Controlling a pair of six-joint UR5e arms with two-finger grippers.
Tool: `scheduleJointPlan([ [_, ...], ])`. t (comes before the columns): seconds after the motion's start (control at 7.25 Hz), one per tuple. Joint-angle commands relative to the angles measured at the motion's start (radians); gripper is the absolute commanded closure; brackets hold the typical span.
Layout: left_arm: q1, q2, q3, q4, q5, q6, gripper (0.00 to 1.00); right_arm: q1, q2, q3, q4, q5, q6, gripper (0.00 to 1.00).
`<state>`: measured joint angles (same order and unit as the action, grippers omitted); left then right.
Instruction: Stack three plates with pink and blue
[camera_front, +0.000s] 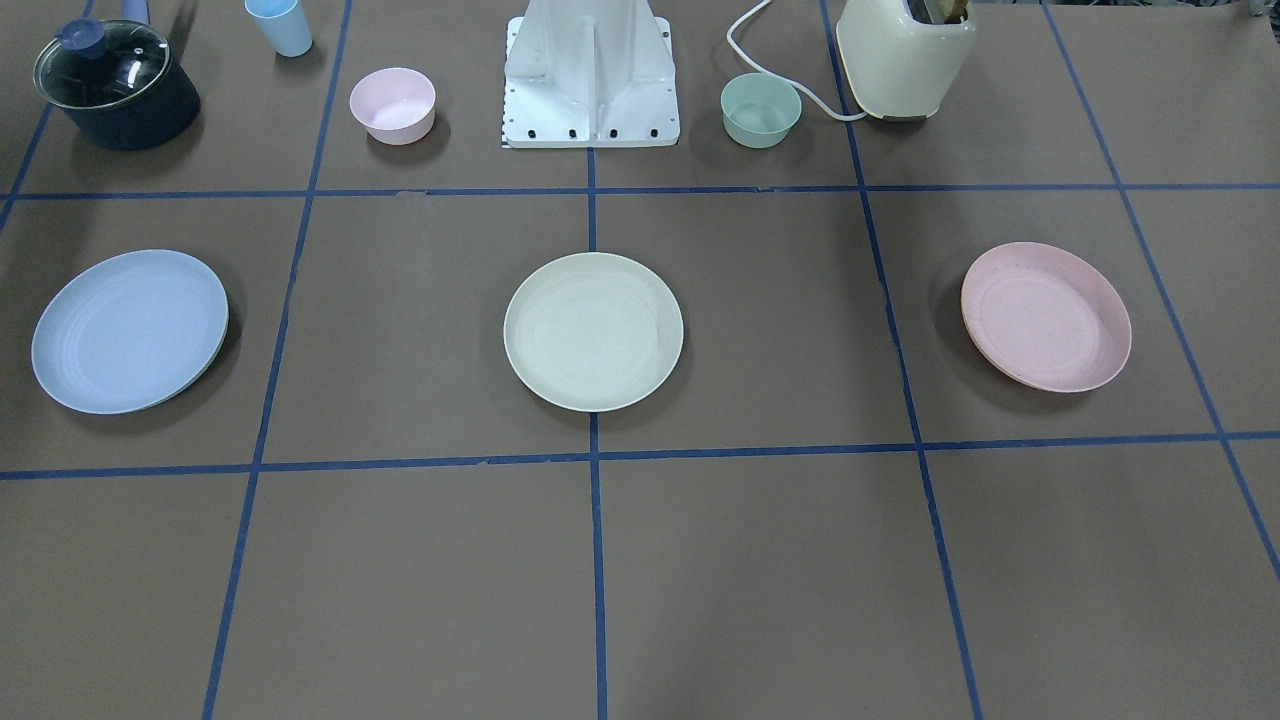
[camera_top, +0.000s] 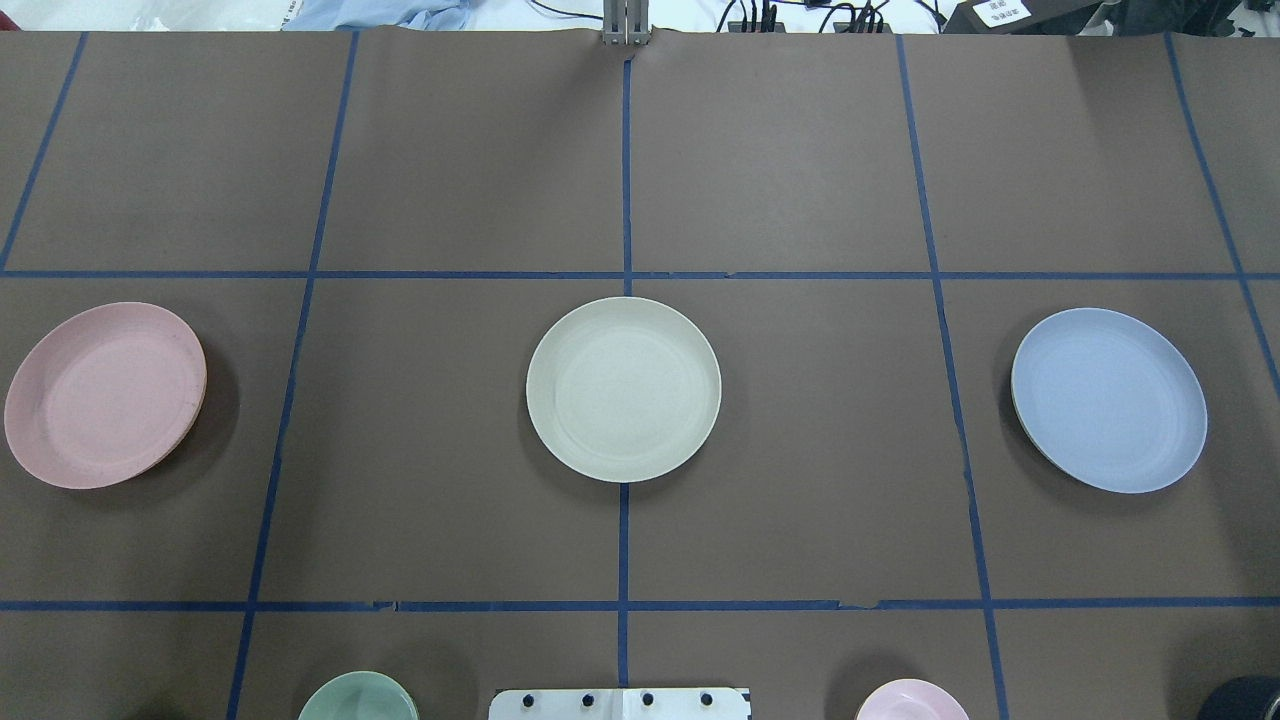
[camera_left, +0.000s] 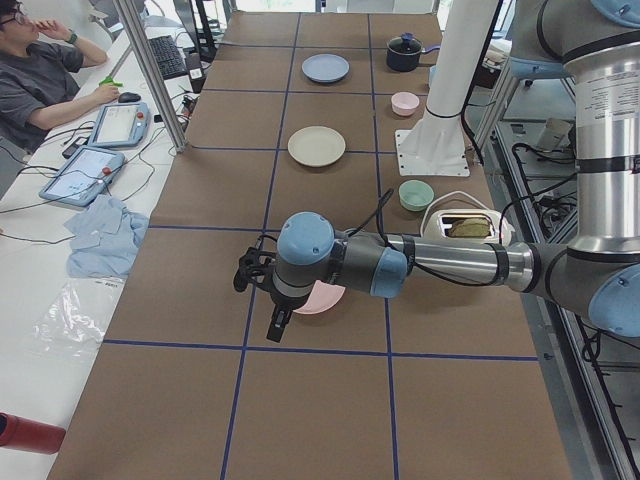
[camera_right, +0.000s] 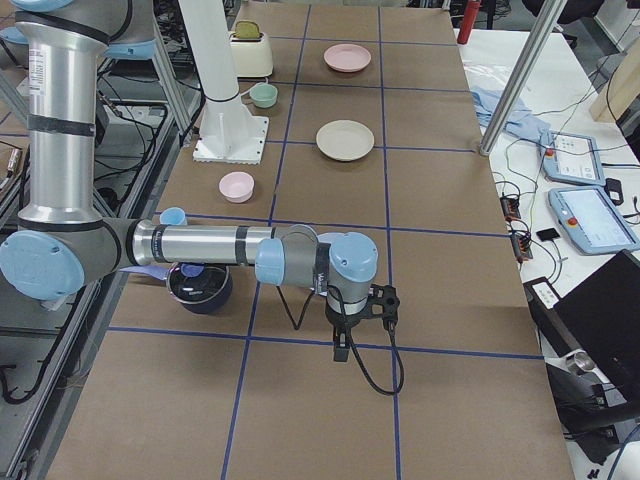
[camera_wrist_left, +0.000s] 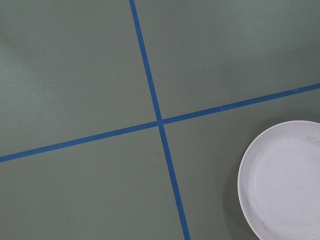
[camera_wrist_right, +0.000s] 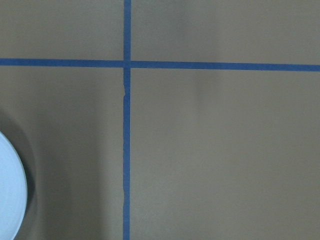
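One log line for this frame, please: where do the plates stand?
stack: not begun | pink plate: robot's left | cream plate: centre | blue plate: robot's right | all apart, nothing on any

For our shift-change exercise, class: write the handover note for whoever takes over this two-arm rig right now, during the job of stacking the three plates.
Left claw: hangs over the table beside the pink plate. It shows only in a side view, so open or shut cannot be told.
Right claw: hangs over the table near the blue plate. Its state cannot be told either.
Plates: pink, cream plate and blue lie flat in one row, well apart, with cream in the middle.
Done: nothing stacked.
Left: gather all three into one stack, probably on the cream plate.
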<state>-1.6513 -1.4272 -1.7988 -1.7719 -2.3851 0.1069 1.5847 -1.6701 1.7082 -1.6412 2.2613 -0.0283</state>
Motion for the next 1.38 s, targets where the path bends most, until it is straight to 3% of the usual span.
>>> scheduleJointPlan([
  [0.0, 0.001, 0.017, -0.007, -0.081, 0.006, 0.010, 0.00, 0.000, 0.001, 0.013, 0.000, 0.004, 0.002, 0.00],
  [0.28, 0.001, 0.051, -0.002, -0.191, 0.010, 0.011, 0.00, 0.000, 0.003, 0.069, 0.000, 0.004, 0.005, 0.00],
  [0.55, 0.004, 0.039, -0.020, -0.237, 0.122, 0.010, 0.00, 0.000, 0.007, 0.173, 0.003, 0.001, 0.007, 0.00],
  [0.69, 0.005, 0.018, -0.004, -0.339, 0.133, -0.001, 0.00, -0.005, 0.028, 0.191, 0.083, 0.001, 0.011, 0.00],
  [0.83, 0.007, -0.049, 0.021, -0.460, 0.141, -0.013, 0.00, -0.005, 0.030, 0.164, 0.172, 0.009, 0.028, 0.00],
  [1.24, 0.016, -0.044, 0.076, -0.576, 0.101, -0.147, 0.00, -0.006, 0.029, 0.159, 0.246, 0.116, 0.076, 0.00],
])
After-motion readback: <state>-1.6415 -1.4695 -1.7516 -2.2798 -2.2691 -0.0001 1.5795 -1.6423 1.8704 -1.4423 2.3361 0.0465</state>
